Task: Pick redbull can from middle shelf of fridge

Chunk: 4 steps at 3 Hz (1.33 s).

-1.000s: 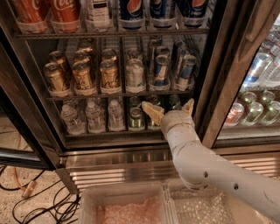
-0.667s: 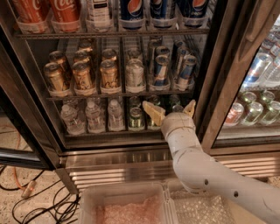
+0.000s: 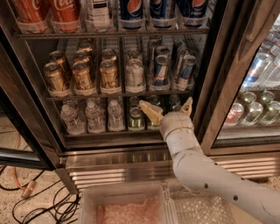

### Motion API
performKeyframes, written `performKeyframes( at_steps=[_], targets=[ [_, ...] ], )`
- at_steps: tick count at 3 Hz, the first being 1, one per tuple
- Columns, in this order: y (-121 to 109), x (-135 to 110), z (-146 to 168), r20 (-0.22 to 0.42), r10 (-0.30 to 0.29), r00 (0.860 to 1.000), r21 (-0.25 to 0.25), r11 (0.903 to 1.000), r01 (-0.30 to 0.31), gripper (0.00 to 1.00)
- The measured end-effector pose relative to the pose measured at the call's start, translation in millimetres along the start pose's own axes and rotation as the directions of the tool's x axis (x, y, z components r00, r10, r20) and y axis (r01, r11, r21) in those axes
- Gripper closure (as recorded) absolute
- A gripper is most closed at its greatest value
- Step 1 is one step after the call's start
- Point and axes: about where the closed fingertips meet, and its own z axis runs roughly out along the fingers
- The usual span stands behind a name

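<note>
Gripper: the gripper (image 3: 166, 105) is at frame centre, below the middle shelf (image 3: 87, 96) and in front of the lowest rack; jaws spread wide, holding nothing.
Arm: the white arm (image 3: 197, 170) comes in from the lower right.
Redbull can: the redbull can (image 3: 160, 70) stands upright at the shelf's front, right of centre, above the gripper and apart from it.
Redbull count: two in the front row, more behind; total unclear.
Neighbours: a silver can (image 3: 134, 72) is just left of it; further left are three gold cans (image 3: 82, 77) in front, with more behind.
In the way: the shelf's front rail lies between gripper and can.
Upper rack: two cola bottles (image 3: 65, 11), three Pepsi bottles (image 3: 130, 9).
Lowest rack: three water bottles (image 3: 92, 116).
Fridge: the fridge (image 3: 118, 168) has a ribbed steel base.
Bottom edge: two clear bins (image 3: 87, 197).
</note>
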Motion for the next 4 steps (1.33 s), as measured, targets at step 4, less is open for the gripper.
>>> performKeyframes(
  at_steps=[4],
  targets=[
    [-30.5,-4.1,22.3,0.116,-0.040,0.992,0.099,0.9947,0.029,0.19]
  ],
)
